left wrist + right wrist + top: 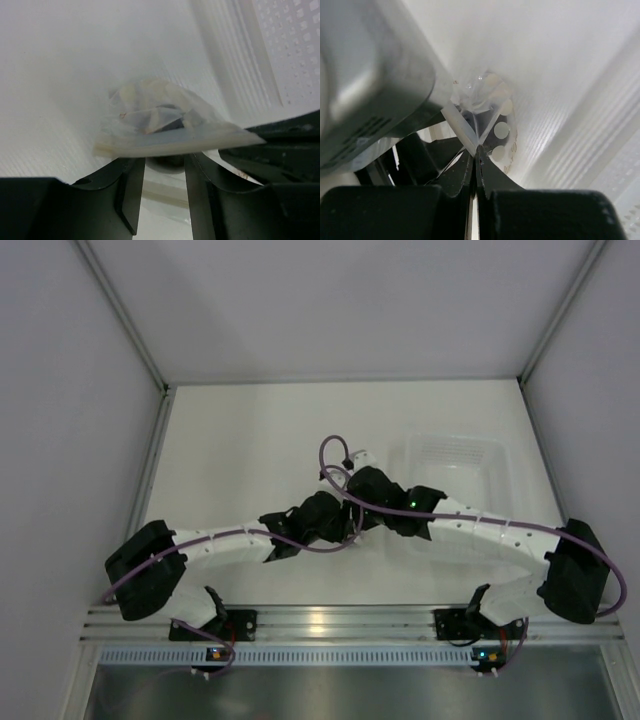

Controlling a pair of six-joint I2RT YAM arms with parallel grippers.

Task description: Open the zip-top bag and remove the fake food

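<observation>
At mid-table (250,440), just left of the white translucent tub (460,462), both arms meeting tip to tip over the zip-top bag (150,107), itself hidden beneath the wrists in the overhead view. Right gripper (476,150): jaws pressed fully together, pinching one end of the bag's zip strip (175,145) right at the fingertips. Left gripper (165,161): jaws partly apart, pale surface visible down the gap, strip lying crosswise just past the two tips, nothing seen clamped between the pads; touching the strip or not, impossible to tell. Bag crumpled and bunched beyond the strip, film clear and creased; mouth sealed or parted, impossible to tell, and likewise whether resting on the table or lifted. Through the film, fake food (171,123) apparently the dark patch inside the bag, outline broken by folds. Just under the strip, between the left fingers, a second dark rounded blur, too soft to name. On the film, from the right wrist, a cluster of pale round dots (501,130); any lettering too blurred to read.
</observation>
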